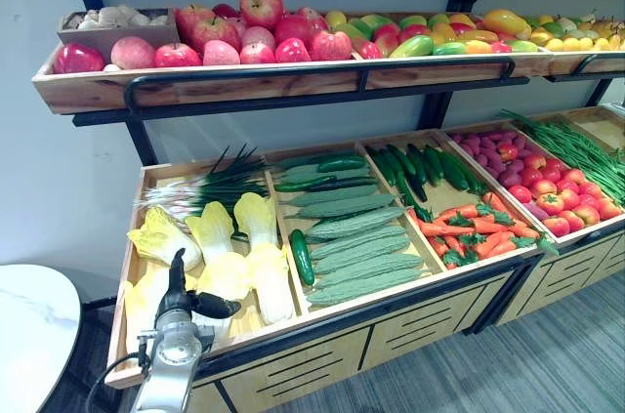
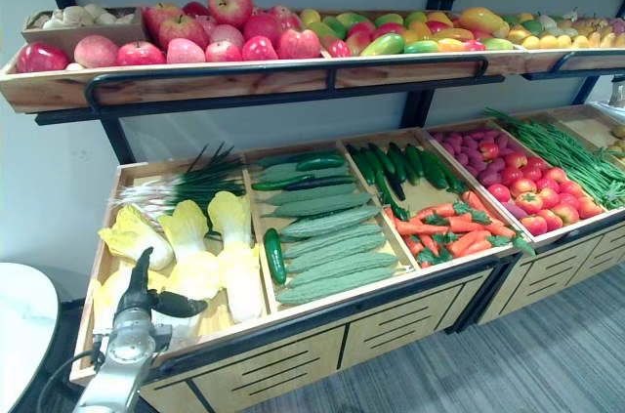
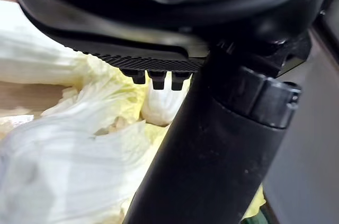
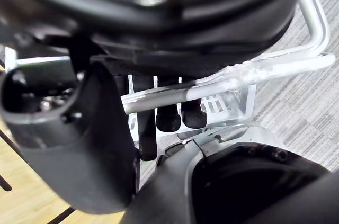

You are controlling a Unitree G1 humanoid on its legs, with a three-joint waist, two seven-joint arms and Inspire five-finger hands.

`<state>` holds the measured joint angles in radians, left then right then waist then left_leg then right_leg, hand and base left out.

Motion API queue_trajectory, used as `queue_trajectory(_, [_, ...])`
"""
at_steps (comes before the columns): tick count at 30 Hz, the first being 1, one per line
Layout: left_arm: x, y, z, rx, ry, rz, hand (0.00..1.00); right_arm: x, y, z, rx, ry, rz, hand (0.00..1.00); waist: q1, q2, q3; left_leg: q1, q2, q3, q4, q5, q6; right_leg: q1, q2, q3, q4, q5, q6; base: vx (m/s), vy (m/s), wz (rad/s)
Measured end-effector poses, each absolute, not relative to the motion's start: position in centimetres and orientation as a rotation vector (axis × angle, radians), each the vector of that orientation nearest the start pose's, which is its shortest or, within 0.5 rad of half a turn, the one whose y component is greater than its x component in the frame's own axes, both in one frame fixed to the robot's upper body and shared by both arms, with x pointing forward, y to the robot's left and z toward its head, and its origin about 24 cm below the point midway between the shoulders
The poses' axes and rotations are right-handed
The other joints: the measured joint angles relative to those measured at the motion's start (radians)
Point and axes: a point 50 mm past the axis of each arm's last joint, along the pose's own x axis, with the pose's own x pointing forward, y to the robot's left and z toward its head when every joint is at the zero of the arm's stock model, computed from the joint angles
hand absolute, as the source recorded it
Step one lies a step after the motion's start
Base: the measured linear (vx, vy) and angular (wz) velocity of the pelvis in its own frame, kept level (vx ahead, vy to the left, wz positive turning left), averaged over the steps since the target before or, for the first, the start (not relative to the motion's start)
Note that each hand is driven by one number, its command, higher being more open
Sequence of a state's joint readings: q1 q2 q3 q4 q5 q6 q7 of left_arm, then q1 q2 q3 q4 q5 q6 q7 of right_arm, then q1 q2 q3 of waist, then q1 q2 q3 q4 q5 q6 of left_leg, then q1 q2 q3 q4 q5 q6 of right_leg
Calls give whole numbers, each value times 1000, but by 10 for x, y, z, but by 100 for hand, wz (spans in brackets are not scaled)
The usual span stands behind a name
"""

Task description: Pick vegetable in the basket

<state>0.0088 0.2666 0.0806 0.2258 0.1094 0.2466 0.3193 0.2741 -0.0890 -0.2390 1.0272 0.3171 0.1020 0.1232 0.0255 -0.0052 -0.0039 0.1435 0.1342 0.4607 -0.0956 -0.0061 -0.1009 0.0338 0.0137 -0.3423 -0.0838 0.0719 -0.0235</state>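
Observation:
Several pale yellow napa cabbages (image 1: 227,257) lie in the leftmost bin of the lower wooden stand (image 1: 293,330). My left hand (image 1: 179,308) hovers over the near end of that bin, open, thumb out to the side, holding nothing. Up close the cabbage leaves (image 3: 63,166) lie just beyond its fingertips (image 3: 156,80). In the right wrist view my right hand's fingers (image 4: 168,115) are curled round the handle (image 4: 254,73) of a white wire basket (image 4: 225,102), which hangs over grey carpet.
Green onions lie behind the cabbages in the same bin; neighbouring bins hold cucumbers and ridged green gourds (image 1: 352,237), carrots (image 1: 474,232) and tomatoes (image 1: 557,193). An upper shelf with apples (image 1: 254,32) and a black rail (image 1: 322,81) overhangs the back. A white round table (image 1: 29,335) stands at left.

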Motion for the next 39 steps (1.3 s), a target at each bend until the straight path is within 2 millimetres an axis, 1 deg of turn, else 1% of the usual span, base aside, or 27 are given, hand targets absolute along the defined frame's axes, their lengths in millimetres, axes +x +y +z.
queue_trajectory(2, [234, 255, -15, 427, 432, 453, 100, 16, -207, -169, 409, 1262, -401, 0, 1, -8, 7, -23, 0, 6, 0, 2, 0, -28, 0, 8, 5, 4, -1, -39, -6, -10])
queue_trajectory(3, [236, 256, -17, 430, 441, 455, 100, 22, -207, -169, 409, 1250, -390, 0, 2, -15, 19, -33, 1, 13, 0, 3, -1, -44, 0, 14, 12, 5, -1, -48, -4, -17])
queue_trajectory(4, [239, 257, -18, 436, 448, 452, 100, 28, -207, -169, 412, 1237, -386, 0, 5, -12, 31, -50, 1, 18, 0, 7, -1, -68, 1, 22, 21, 7, -4, -57, -12, -16])
queue_trajectory(5, [241, 256, -18, 443, 449, 444, 100, 34, -207, -168, 415, 1219, -381, 0, 6, -19, 37, -57, 1, 19, 0, 10, 0, -78, 1, 24, 26, 8, -4, -67, -23, -13])
queue_trajectory(6, [252, 253, -14, 466, 416, 420, 100, 49, -206, -166, 414, 1179, -354, 0, 7, -23, 75, -86, 2, 21, 1, 19, -1, -114, 1, 36, 39, 13, -8, -55, -23, -7])
queue_trajectory(7, [255, 252, -11, 473, 398, 422, 100, 54, -207, -165, 412, 1168, -352, 0, 10, -23, 84, -94, 3, 22, 1, 22, -1, -127, 1, 43, 44, 15, -8, -56, -24, -9])
queue_trajectory(9, [268, 253, 0, 472, 344, 433, 100, 70, -211, -162, 412, 1127, -345, 0, 22, -15, 119, -118, 9, 24, 6, 32, -1, -161, 6, 74, 66, 16, -8, -51, -26, -6])
queue_trajectory(10, [270, 254, 2, 476, 337, 436, 100, 75, -211, -161, 413, 1116, -339, 0, 23, -14, 130, -121, 10, 24, 6, 35, -2, -165, 7, 77, 68, 17, -7, -45, -28, -2])
queue_trajectory(13, [283, 260, 13, 506, 282, 470, 100, 100, -207, -155, 373, 1063, -272, 0, 25, -17, 174, -156, 20, 25, 6, 53, -2, -206, 18, 100, 75, 31, -9, -107, -59, -4])
queue_trajectory(15, [291, 263, 21, 518, 258, 484, 100, 110, -207, -152, 354, 1034, -248, 0, 26, -19, 199, -170, 25, 25, 7, 57, -2, -219, 23, 111, 73, 37, -8, -137, -62, -2])
queue_trajectory(16, [297, 266, 25, 521, 253, 488, 0, 114, -208, -151, 349, 1022, -244, 0, 26, -23, 206, -190, 29, 26, 19, 57, -2, -231, 24, 118, 69, 34, -5, -129, -60, -2])
queue_trajectory(18, [303, 270, 31, 529, 250, 487, 0, 119, -210, -149, 337, 1008, -236, 0, 25, -25, 223, -200, 33, 47, 25, 58, -1, -237, 27, 127, 56, 35, -5, -115, -56, 0])
queue_trajectory(20, [309, 272, 36, 554, 250, 488, 0, 121, -213, -148, 327, 1002, -236, 0, 21, -22, 236, -200, 34, 56, 13, 66, 0, -241, 31, 135, 43, 34, -6, -86, -30, 4])
queue_trajectory(21, [310, 277, 39, 578, 252, 498, 0, 122, -214, -147, 321, 1003, -237, 0, 18, -21, 240, -201, 34, 58, 7, 72, -7, -241, 35, 139, 29, 34, -6, -41, -2, 0])
queue_trajectory(22, [312, 282, 44, 593, 243, 511, 0, 123, -216, -147, 313, 1003, -238, 0, 19, -18, 242, -204, 34, 58, 4, 72, -7, -241, 37, 142, 21, 34, -5, -31, 7, -2])
queue_trajectory(26, [313, 284, 45, 597, 249, 523, 0, 120, -223, -146, 296, 1015, -250, 0, 13, -9, 238, -202, 29, 50, 4, 73, -6, -234, 34, 141, 15, 36, -3, 27, 43, 2])
queue_trajectory(28, [312, 280, 42, 590, 256, 514, 0, 119, -228, -146, 294, 1019, -264, 0, 8, 1, 233, -193, 19, 42, 4, 73, -6, -220, 26, 130, 13, 47, 13, 51, 87, 15])
queue_trajectory(29, [311, 275, 38, 594, 265, 498, 0, 117, -231, -146, 298, 1022, -280, 0, -1, 10, 229, -187, 14, 32, 4, 73, -6, -207, 19, 122, 12, 50, 17, 63, 110, 26])
queue_trajectory(31, [309, 272, 33, 590, 283, 473, 0, 114, -235, -147, 297, 1034, -293, 0, -6, 20, 222, -169, 6, 19, 4, 74, -1, -183, 12, 114, 11, 51, 17, 79, 132, 22])
queue_trajectory(33, [306, 270, 34, 548, 290, 449, 0, 108, -234, -149, 306, 1052, -302, 0, -10, 22, 215, -142, -2, 9, 4, 68, 13, -142, 0, 102, -2, 51, 16, 73, 123, 17])
queue_trajectory(35, [303, 268, 34, 522, 296, 426, 0, 102, -234, -151, 332, 1063, -327, 0, -12, 22, 206, -124, -11, 0, 7, 60, 15, -117, -9, 94, -9, 55, 12, 70, 123, 16])
queue_trajectory(36, [298, 266, 32, 518, 304, 405, 0, 96, -233, -152, 341, 1075, -339, 0, -11, 21, 188, -117, -17, -1, 8, 55, 17, -107, -14, 93, -12, 55, 12, 94, 157, 11])
queue_trajectory(37, [296, 266, 32, 514, 303, 397, 0, 94, -233, -153, 348, 1080, -345, 0, -11, 20, 182, -111, -20, -1, 8, 54, 19, -101, -17, 93, -12, 54, 12, 78, 132, 7])
queue_trajectory(39, [292, 264, 35, 503, 290, 379, 0, 85, -230, -156, 385, 1097, -382, 0, -11, 14, 165, -89, -29, 0, 8, 53, 19, -75, -27, 93, -12, 51, 17, 39, 102, 8])
